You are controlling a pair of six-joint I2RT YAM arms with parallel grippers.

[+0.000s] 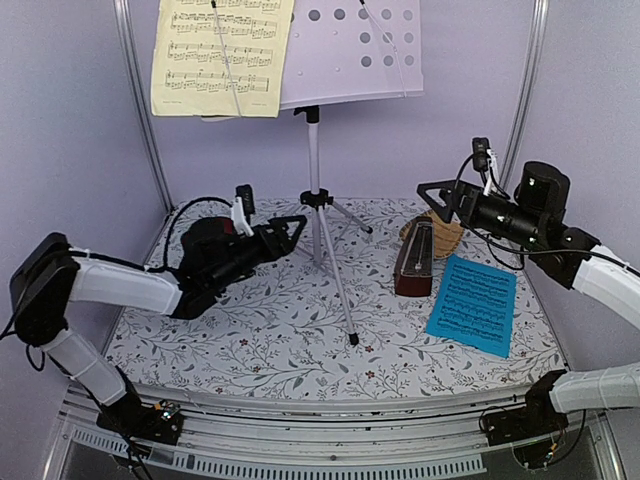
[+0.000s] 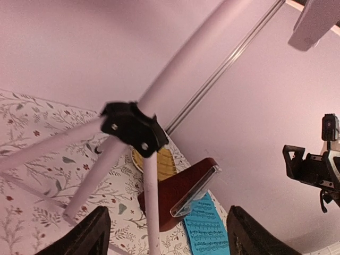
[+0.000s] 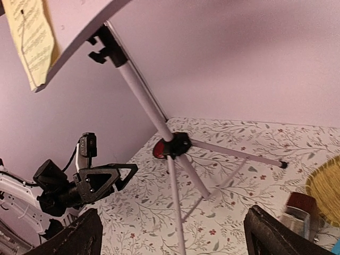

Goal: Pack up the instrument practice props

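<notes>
Showed plain pale-lilac walls (image 1: pixel 70 120) on three sides, with silver poles (image 1: pixel 143 110) standing in both back corners. Had a white surface (image 1: pixel 270 340) printed with grey leaves and small red flowers. Ended in a ribbed metal rail (image 1: pixel 330 462) at the near edge.

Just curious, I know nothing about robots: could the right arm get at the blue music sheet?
Probably yes. The blue sheet lies bare beside the metronome, with the right gripper hovering open just beyond; nothing covers it.

Robot lab booth: plain lilac walls (image 1: pixel 60 120), floral-clothed table (image 1: pixel 270 340).
</notes>
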